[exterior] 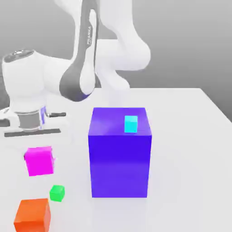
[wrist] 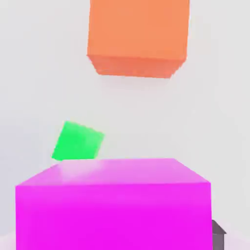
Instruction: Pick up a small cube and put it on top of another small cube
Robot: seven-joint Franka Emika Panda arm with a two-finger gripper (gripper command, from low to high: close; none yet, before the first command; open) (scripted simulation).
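Note:
The small cube (exterior: 39,161), plain magenta-pink, is held above the white table at the exterior view's left and looms close in the hand view (wrist: 113,210). My gripper (exterior: 41,153) hangs straight above it from the white hand and is shut on the small cube. One pale finger (exterior: 53,158) shows against its right face, and a grey fingertip (wrist: 218,235) shows at its side. An orange cube (exterior: 32,215) of about the same size sits nearer the table's front, also seen in the hand view (wrist: 138,36).
A tiny green cube (exterior: 57,193) lies between the magenta and orange cubes (wrist: 78,141). A big blue-violet block (exterior: 120,154) stands mid-table with a small cyan cube (exterior: 131,123) on top. The white table (exterior: 190,149) stretches to the exterior view's right.

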